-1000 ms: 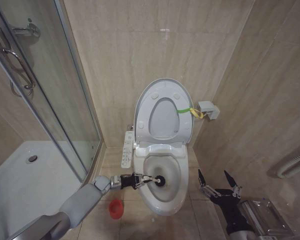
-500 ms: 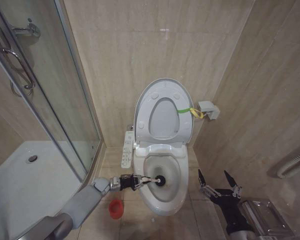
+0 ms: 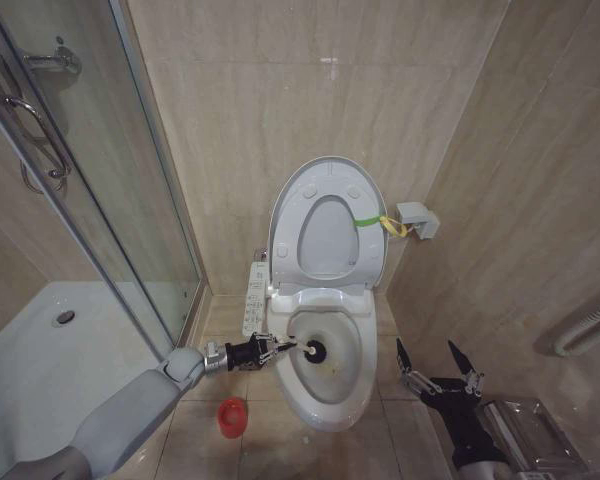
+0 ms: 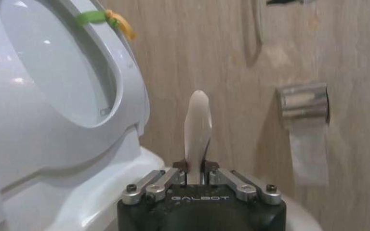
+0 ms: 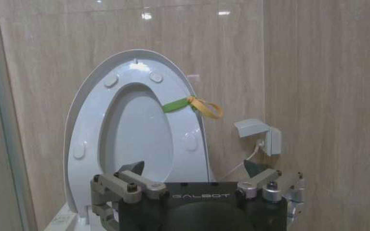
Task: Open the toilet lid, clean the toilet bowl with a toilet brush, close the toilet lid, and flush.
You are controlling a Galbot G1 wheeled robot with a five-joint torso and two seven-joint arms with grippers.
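Left gripper [image 3: 272, 350] has shifted up and toward the back of the toilet bowl [image 3: 352, 400] since the earlier frame, clamped on the toilet brush [image 3: 302, 348]; thin white stick handle, dark round head inside the glossy ceramic oval basin. Toilet lid [image 3: 290, 205] stands upright behind the bowl, smooth white plastic, yellow-green strap loop [image 3: 380, 222]. Red cup holder [image 3: 232, 415] on floor beside the bowl. Right gripper [image 3: 438, 362] is parked right of the bowl, fingers spread.

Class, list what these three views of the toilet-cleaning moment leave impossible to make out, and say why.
- Toilet brush: in the left wrist view its bristle head is hidden by the gripper or out of frame.
- Toilet bowl: inner near wall hidden by its rim, head view.
- Right gripper: arm cut off by bottom edge, head view.
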